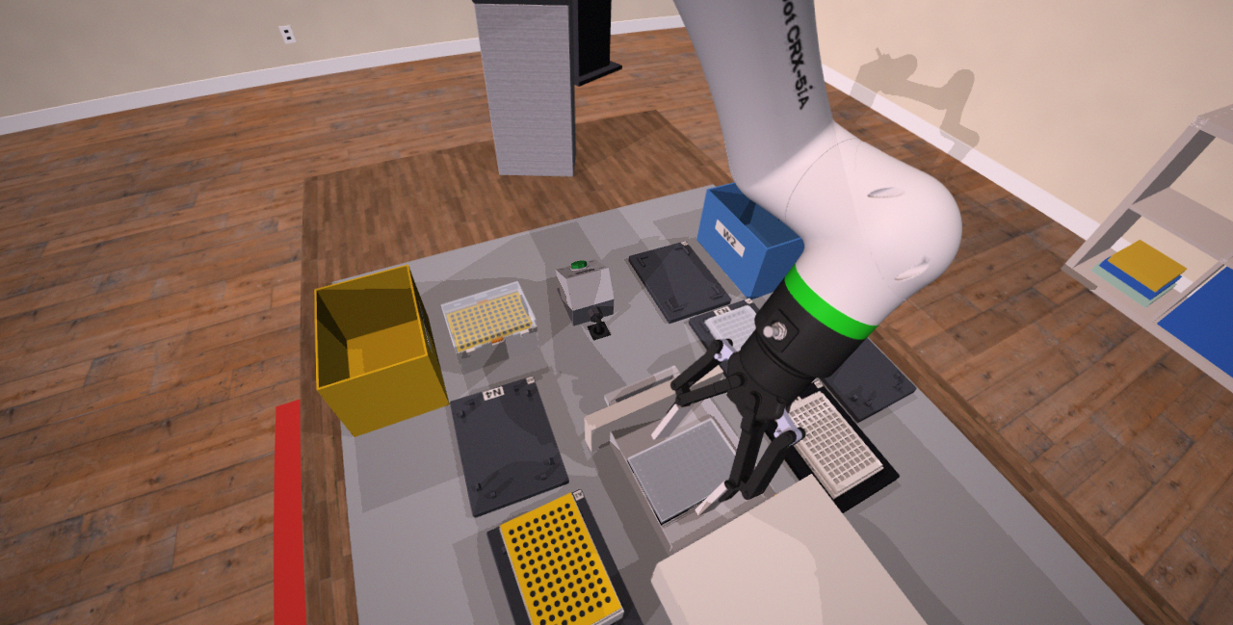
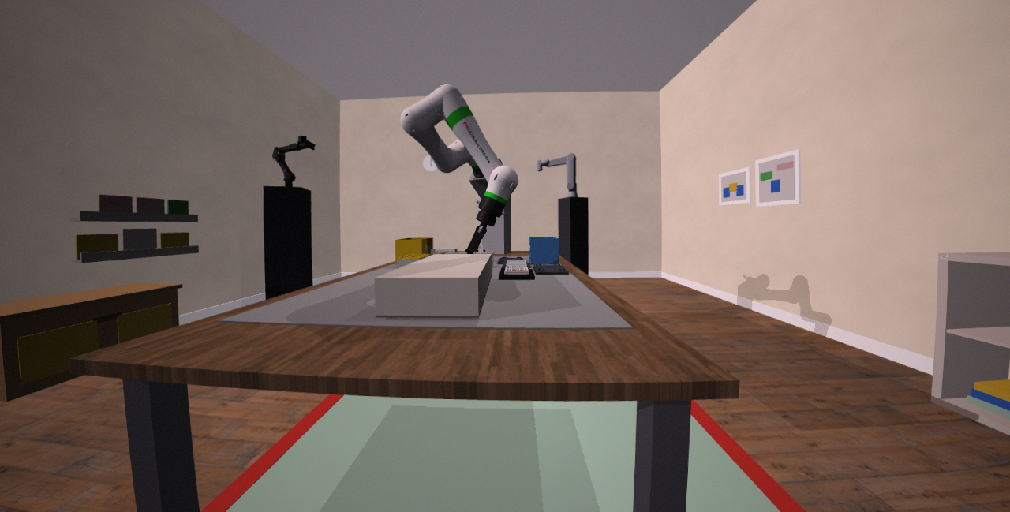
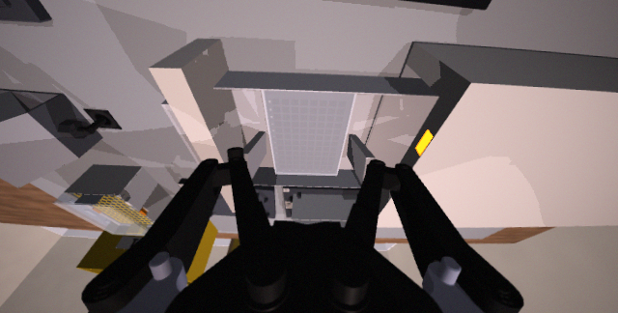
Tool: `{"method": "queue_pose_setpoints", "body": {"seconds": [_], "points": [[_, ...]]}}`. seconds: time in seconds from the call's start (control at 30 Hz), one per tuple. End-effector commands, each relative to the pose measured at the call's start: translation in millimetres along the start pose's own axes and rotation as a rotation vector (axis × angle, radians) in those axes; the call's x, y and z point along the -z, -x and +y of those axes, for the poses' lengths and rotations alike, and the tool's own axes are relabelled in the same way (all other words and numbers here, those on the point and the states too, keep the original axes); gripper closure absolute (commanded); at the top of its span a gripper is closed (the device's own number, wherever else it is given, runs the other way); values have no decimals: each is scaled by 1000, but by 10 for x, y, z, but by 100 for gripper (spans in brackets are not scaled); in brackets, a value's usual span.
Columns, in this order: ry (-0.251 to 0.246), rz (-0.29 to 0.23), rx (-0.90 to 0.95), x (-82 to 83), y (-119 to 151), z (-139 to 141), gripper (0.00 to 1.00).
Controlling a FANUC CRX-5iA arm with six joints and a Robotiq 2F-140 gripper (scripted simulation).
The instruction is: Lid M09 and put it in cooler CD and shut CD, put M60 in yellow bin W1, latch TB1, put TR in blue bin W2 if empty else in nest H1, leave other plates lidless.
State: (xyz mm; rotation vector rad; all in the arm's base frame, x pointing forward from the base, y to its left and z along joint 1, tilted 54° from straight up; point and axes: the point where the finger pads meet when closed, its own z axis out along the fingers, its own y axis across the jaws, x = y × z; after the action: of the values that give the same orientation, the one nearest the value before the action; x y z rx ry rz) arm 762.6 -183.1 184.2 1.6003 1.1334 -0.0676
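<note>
Top view shows the gripper (image 1: 704, 459) spread over the pulled-out drawer of the cooler CD (image 1: 775, 560), one finger on each side of the lidded plate (image 1: 682, 464) and, as far as I can tell, clear of it and holding nothing. That plate lies flat in the drawer under a pale, see-through lid, so I judge it to be the STORE plate M09, delivered and let go. Nest N4 (image 1: 507, 445) is bare, which fits.

Left to do, by my reading: shut the drawer; carry the white plate (image 1: 731, 324) by the arm's wrist into the yellow bin W1 (image 1: 376, 388) if it is the one on N1, its name plate being too small to read; deal with the yellow-topped rack (image 1: 558, 565) at the front, where I cannot tell whether its holes hold tips; latch the tip box TB1 (image 1: 487, 319); then press the green key DONE (image 1: 578, 264). A second white plate (image 1: 834, 442) sits just beside the cooler and may be the one to leave alone.

In the wrist view the lidded plate's long axis runs away from the camera, crossways to the drawer's pull, and the fingers straddle its short width
</note>
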Motion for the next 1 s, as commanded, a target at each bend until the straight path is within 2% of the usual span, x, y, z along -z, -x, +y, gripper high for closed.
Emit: {"method": "queue_pose_setpoints", "body": {"seconds": [0.0,0.97], "points": [[0,0,0,2,-1,1,34],[0,0,0,316,146,1,34]]}}
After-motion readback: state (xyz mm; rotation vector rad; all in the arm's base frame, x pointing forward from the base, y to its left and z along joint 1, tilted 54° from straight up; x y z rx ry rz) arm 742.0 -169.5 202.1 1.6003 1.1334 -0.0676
